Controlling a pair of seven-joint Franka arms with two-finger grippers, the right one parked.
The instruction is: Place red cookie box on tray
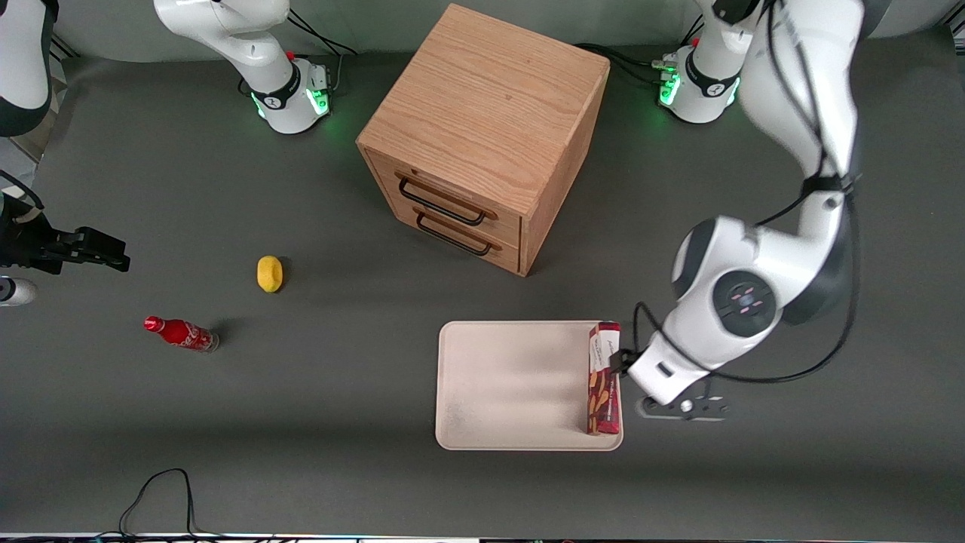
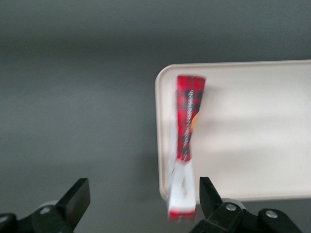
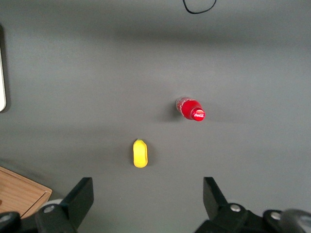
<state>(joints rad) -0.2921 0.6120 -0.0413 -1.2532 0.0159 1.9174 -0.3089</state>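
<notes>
Red cookie box (image 1: 604, 378) is on the tray (image 1: 513, 385), lying along the tray's edge at the working arm's end, its long side running toward the front camera and its white label panel at the end farther from that camera. From the wrist camera the same box (image 2: 186, 148) shows standing on its narrow side just inside the tray's rim (image 2: 159, 126), red with a white end, and a touch of orange peeks out along one face. The left gripper (image 1: 623, 364) sits right beside the box, just off the tray's edge, low over the dark table (image 1: 301, 422). Its fingers are spread wide apart: one fingertip (image 2: 77, 196) hangs over bare table, well clear of the box, the other fingertip (image 2: 209, 194) is just beside the box's white end, and whether it touches the carton I cannot tell. Nothing is clamped between them. Elsewhere, a wooden drawer cabinet (image 1: 482, 136) with two dark handles stands farther from the front camera than the tray. Toward the parked arm's end of the table, a small red soda bottle (image 1: 181, 333) lies on its side, and a yellow lemon-like thing (image 1: 269, 273) rests near it, a little farther from the camera.
</notes>
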